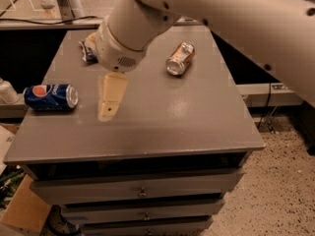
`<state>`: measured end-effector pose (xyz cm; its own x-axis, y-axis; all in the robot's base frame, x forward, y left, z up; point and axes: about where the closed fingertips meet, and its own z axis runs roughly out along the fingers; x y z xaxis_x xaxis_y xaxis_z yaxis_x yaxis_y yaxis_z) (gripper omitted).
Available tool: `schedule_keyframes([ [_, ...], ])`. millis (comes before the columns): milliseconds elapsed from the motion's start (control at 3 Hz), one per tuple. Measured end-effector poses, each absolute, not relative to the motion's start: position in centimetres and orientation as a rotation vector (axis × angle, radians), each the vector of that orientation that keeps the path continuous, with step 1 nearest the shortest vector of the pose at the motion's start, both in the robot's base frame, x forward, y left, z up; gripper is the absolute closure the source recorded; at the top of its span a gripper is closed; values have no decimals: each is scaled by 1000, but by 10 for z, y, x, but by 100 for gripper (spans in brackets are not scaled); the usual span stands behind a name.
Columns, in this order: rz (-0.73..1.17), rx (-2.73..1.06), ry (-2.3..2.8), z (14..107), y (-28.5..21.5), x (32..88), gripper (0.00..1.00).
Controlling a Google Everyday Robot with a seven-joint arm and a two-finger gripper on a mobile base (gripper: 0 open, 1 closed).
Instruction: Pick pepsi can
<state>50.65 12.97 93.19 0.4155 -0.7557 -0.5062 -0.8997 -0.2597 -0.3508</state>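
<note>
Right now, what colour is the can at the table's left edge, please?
The pepsi can is blue, in the camera view; the gripper hovers beside it.

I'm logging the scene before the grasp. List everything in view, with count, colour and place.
pepsi can: one, blue with silver ends, lying on its side near the table's left edge.
copper-silver can: one, lying on its side toward the back of the table top.
snack bag: one, dark, back left, mostly hidden behind the arm.
table: one, grey, with drawers in its front.
cardboard box: one, brown, on the floor at lower left.
arm: one, white, reaching in from the upper right.
gripper: one, cream, over the table just right of the pepsi can, apart from it.
</note>
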Motion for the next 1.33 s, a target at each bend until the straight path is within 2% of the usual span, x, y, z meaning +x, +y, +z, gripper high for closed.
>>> schedule_keyframes([
  [667,280,-2172,1414,889,212,511,0],
  [1333,204,-2227,1439,858,256,535,0],
])
